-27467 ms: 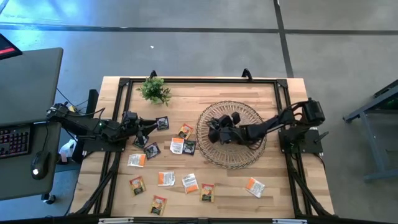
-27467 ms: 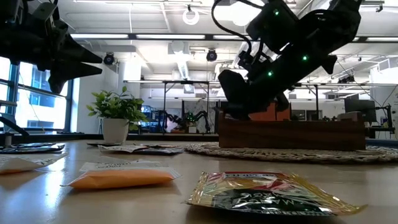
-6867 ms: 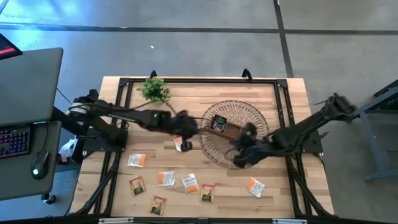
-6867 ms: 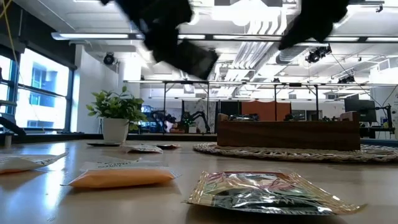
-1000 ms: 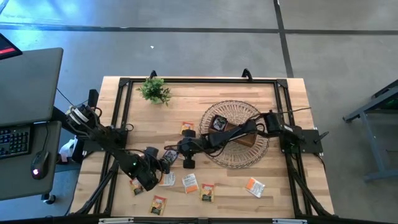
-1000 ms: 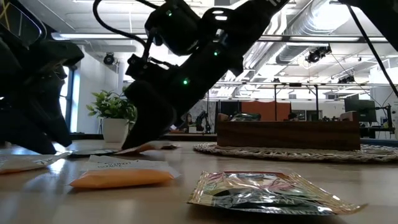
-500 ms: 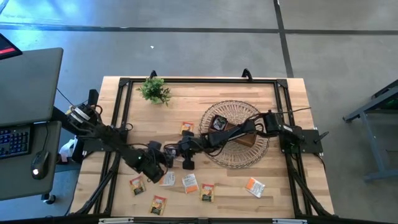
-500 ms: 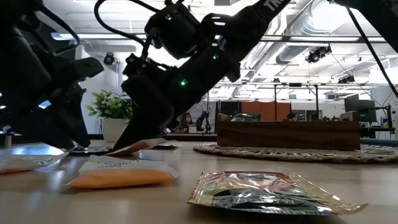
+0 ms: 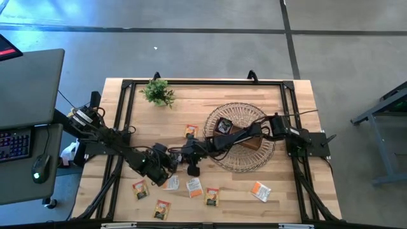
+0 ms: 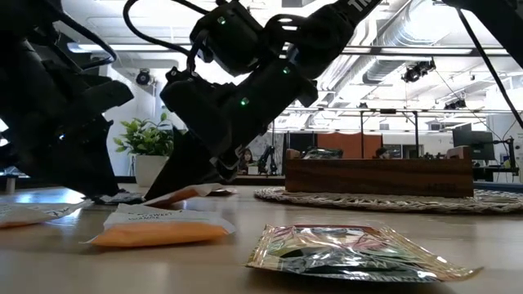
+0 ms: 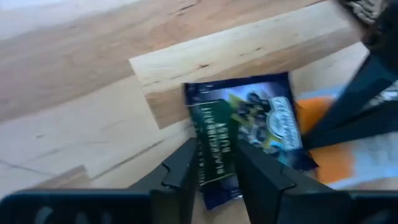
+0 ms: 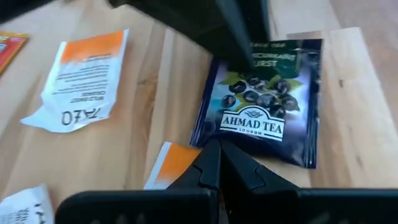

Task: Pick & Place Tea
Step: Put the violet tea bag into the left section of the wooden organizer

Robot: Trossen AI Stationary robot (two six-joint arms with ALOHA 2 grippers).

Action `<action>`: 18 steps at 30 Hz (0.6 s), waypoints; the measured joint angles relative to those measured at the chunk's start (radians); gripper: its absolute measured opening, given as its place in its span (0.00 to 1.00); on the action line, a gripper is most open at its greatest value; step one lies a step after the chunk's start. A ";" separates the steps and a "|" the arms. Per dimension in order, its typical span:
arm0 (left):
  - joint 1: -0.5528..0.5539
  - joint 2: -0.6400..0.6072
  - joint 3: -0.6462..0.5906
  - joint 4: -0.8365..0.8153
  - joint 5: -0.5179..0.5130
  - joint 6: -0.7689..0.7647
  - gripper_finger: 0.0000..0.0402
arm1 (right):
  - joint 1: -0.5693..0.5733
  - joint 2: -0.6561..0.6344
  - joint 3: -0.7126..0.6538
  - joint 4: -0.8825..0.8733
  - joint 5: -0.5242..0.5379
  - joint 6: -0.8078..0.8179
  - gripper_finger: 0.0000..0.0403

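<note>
Now both grippers meet at the middle of the wooden table (image 9: pixel 292 197), just left of the wicker basket (image 9: pixel 259 158). The left gripper (image 11: pixel 216 163) is low over a dark blue tea packet (image 11: pixel 245 134) with a picture of berries, and its two fingers (image 11: pixel 183 163) stand on either side of the near edge of the packet, with a narrow gap between them; I cannot tell if they press it already. The right gripper (image 12: pixel 218 163) comes from the basket side, and its fingers are closed together, the tips resting at the opposite edge of the same packet, on a white and orange packet (image 12: pixel 168 163) that lies partly under it. Another white and orange packet (image 12: pixel 79 78) lies just beside. More tea packets (image 9: pixel 194 187) are spread on the near left part of the table, and one orange packet (image 9: pixel 260 191) lies alone at the near right. A small green plant (image 9: pixel 158 92) stands at the far left corner.
</note>
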 joint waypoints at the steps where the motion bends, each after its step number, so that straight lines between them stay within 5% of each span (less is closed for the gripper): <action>1: 0.000 0.000 0.000 -0.012 0.001 0.000 0.23 | 0.000 0.000 0.000 0.001 -0.009 0.001 0.00; 8: 0.000 0.000 0.000 -0.019 -0.003 0.059 0.08 | 0.001 0.001 -0.001 -0.002 -0.013 0.000 0.00; 18: 0.001 0.001 -0.001 0.034 0.005 0.138 0.06 | 0.004 0.002 -0.002 -0.001 0.029 -0.001 0.00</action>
